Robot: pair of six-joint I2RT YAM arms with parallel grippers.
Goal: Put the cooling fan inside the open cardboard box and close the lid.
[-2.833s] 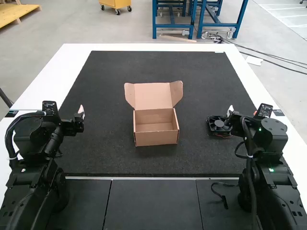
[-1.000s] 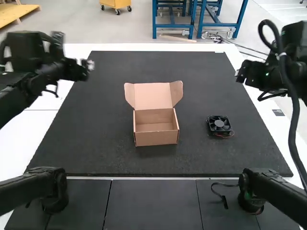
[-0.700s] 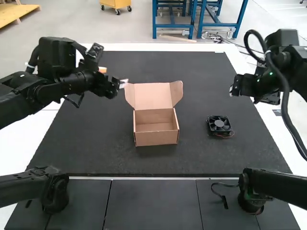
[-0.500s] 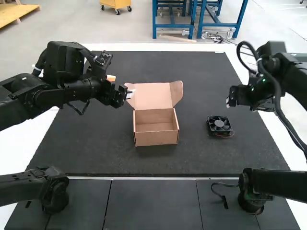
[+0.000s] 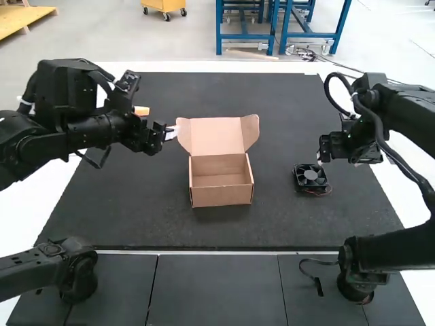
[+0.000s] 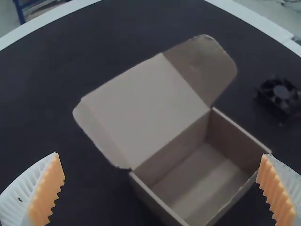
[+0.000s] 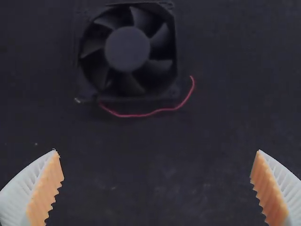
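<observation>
The open cardboard box [image 5: 219, 180] stands mid-mat, its lid [image 5: 217, 136] tilted up at the back and its inside empty [image 6: 197, 181]. The black cooling fan [image 5: 310, 177] lies flat on the mat to the right of the box, a thin red wire [image 7: 155, 110] trailing from it. My left gripper [image 5: 157, 123] is open and hovers just left of the lid's left flap, looking down on the box [image 6: 160, 160]. My right gripper [image 5: 325, 152] hangs open a little above the fan's far right side, with the fan [image 7: 127, 52] ahead of its fingers [image 7: 42, 188].
A black mat [image 5: 136, 204] covers the white table [image 5: 54, 115]. Bare mat surrounds the box and the fan. The fan also shows beyond the box [image 6: 280, 94] in the left wrist view.
Both arms rose from rest at the table's sides and swung inward. The left gripper came down beside the box lid; the right gripper dropped from the far right to over the fan.
</observation>
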